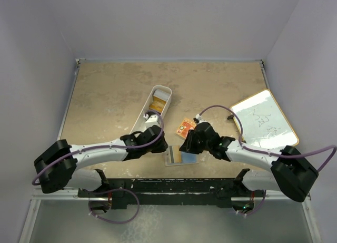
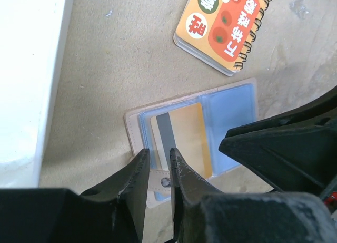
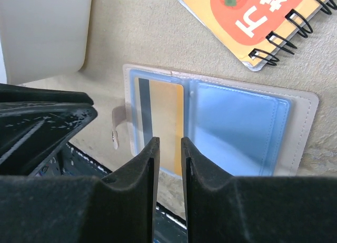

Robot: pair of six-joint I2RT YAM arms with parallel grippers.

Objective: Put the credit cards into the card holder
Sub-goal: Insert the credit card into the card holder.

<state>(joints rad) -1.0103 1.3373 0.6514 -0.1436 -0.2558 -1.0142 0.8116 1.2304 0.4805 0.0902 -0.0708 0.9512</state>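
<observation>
Left gripper hangs over the snap-tab end of the card holder, its jaws a narrow slit apart with nothing between them. The right gripper hovers over the holder's far long edge, its jaws also slightly apart and empty.

The holder lies open and flat by the near edge of the table, between the two arms. Its long axis runs left to right, along that edge, with the tab pointing toward the left arm. Two clear bluish sleeves face up. An orange-gold credit card sits in the tab-side sleeve, its long axis across the holder, near to far, with its grey stripe along the edge nearest the tab. The other sleeve shows no card.

A strip of bare tabletop separates the holder's far edge from a spiral-bound notebook, orange-red with white East Asian characters that I cannot read. A white bin stands beyond the tab end, and a scribbled whiteboard lies well apart to the right.
</observation>
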